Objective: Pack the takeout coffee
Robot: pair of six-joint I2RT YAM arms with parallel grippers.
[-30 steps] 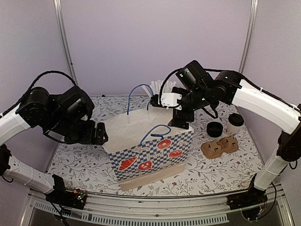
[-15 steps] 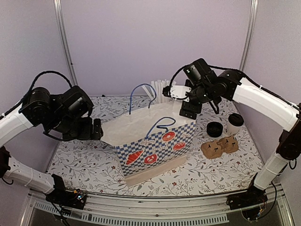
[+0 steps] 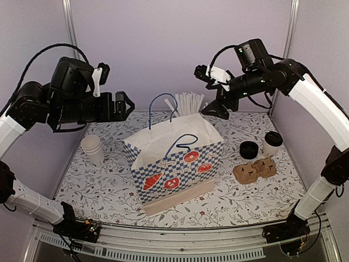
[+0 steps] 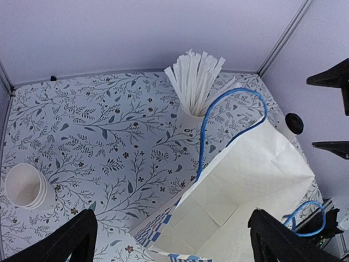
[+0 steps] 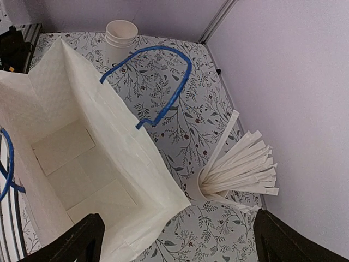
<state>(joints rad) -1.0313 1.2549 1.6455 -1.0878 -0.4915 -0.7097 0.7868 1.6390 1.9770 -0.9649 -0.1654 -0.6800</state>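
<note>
Takeout coffee [image 3: 272, 143] stands upright to the right of the checkered paper bag [image 3: 180, 161], well apart from it, with its black lid on. You see the bag open at the top and nothing inside it. The left gripper [image 3: 122, 105] hangs high to the left of the bag, and the right gripper [image 3: 210, 91] high behind the bag's right side. Both have the jaws spread wide and both are empty. A cup of straws [image 3: 188, 103] stands just behind the bag.
</note>
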